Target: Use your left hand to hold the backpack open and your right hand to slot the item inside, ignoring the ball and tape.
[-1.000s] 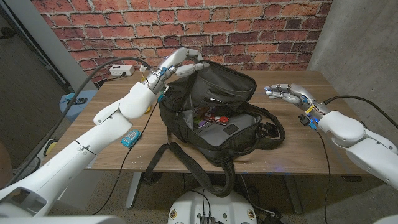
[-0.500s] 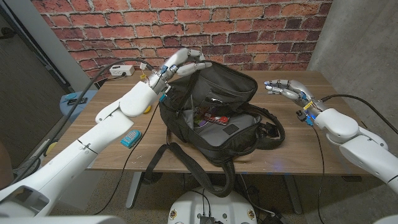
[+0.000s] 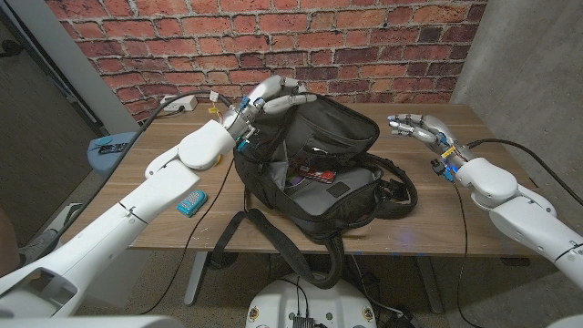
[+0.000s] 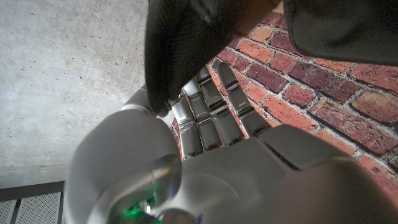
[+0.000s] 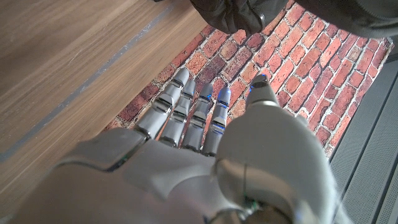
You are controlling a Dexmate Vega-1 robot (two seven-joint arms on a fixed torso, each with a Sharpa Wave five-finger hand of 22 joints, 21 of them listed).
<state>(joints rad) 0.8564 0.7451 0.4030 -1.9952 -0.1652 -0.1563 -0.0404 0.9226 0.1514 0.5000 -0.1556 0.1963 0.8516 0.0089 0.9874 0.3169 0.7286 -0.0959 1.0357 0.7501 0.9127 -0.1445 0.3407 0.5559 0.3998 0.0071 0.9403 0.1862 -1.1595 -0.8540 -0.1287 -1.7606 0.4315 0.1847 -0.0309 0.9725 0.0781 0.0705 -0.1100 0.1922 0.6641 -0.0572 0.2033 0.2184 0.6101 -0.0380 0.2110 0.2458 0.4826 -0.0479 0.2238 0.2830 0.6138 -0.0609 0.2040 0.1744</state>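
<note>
The black backpack (image 3: 319,159) lies on the wooden table (image 3: 437,205) with its mouth gaping toward me. My left hand (image 3: 271,95) holds the top rim of the opening, lifted at the back. In the left wrist view black fabric (image 4: 180,56) passes between the thumb and fingers of that hand (image 4: 211,130). A flat red and dark item (image 3: 311,171) lies inside the opening. My right hand (image 3: 414,126) hovers over the table to the right of the bag, fingers spread and holding nothing. The right wrist view shows the same hand (image 5: 199,143) with fingers stretched out, and the bag's edge (image 5: 236,12) beyond them.
A blue object (image 3: 191,202) lies on the table's left front part under my left arm. A white power strip (image 3: 178,104) with cables sits at the back left. The bag's straps (image 3: 273,246) hang over the front edge. A brick wall (image 3: 383,46) stands behind the table.
My left hand has shifted slightly right along the backpack's top rim, still on it. My right hand has drifted a little toward the back of the table, staying empty.
</note>
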